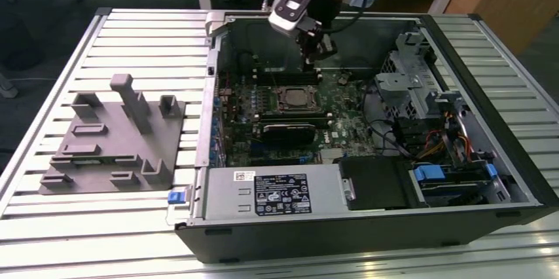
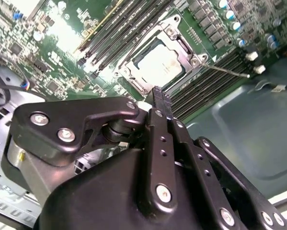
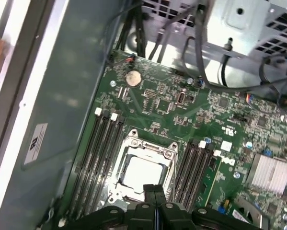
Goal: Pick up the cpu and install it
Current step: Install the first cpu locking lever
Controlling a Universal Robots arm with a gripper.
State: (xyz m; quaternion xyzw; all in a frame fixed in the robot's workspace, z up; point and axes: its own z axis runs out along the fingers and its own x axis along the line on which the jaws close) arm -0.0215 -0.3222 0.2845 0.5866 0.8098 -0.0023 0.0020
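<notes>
Hovering clear above the motherboard (image 1: 306, 118), the gripper (image 3: 154, 190) has fingers pressed together, empty. The cpu (image 3: 144, 172) sits seated inside its socket frame (image 3: 133, 143)

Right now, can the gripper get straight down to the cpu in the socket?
Probably yes. The gripper hangs just above the cpu, which lies in the socket frame. The memory slots flank it on both sides, and no cable crosses over it.
</notes>
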